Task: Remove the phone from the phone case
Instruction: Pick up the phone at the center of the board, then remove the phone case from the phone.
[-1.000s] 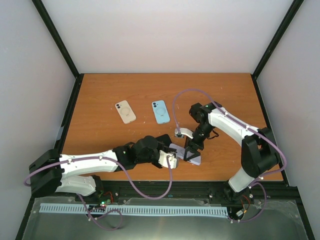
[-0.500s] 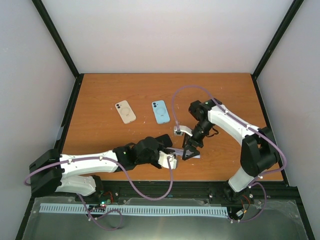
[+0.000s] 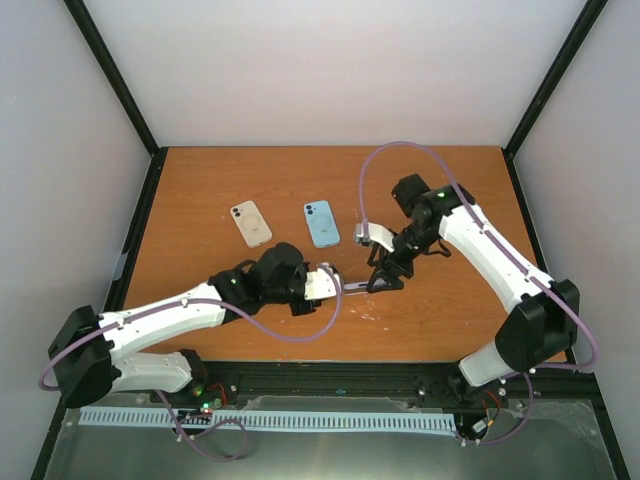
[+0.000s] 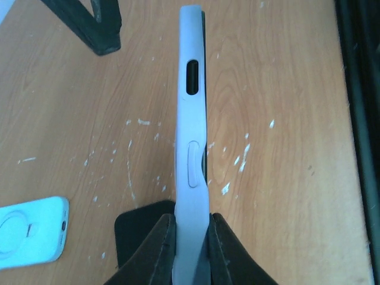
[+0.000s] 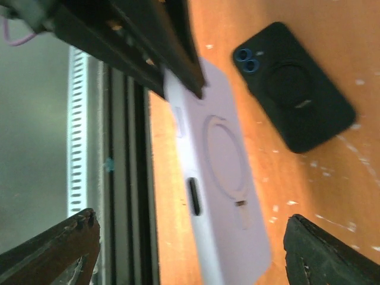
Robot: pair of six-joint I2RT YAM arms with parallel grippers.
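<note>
My left gripper (image 3: pixel 338 284) is shut on one end of the lavender phone case (image 4: pixel 191 107), holding it edge-on above the table. The case bends slightly just past the fingers (image 4: pixel 228 252). Its side cutout and button face the left wrist camera. A black phone (image 5: pixel 294 86) with two lenses lies flat on the table beneath the left gripper, and its corner (image 4: pixel 133 237) shows there too. My right gripper (image 5: pixel 199 243) stands open with the case's free end between its fingertips, touching neither. From above it sits just right of the case (image 3: pixel 352 286).
A cream phone (image 3: pixel 250 223) and a light blue phone (image 3: pixel 321 223) lie flat behind the left arm; the blue one (image 4: pixel 29 231) also appears in the left wrist view. The black rail at the table's front edge (image 5: pixel 127 178) runs well clear of the case.
The left gripper tightened on the case, raised it on edge and carried it back from the front edge. The right arm swung back and up with it, staying open.
</note>
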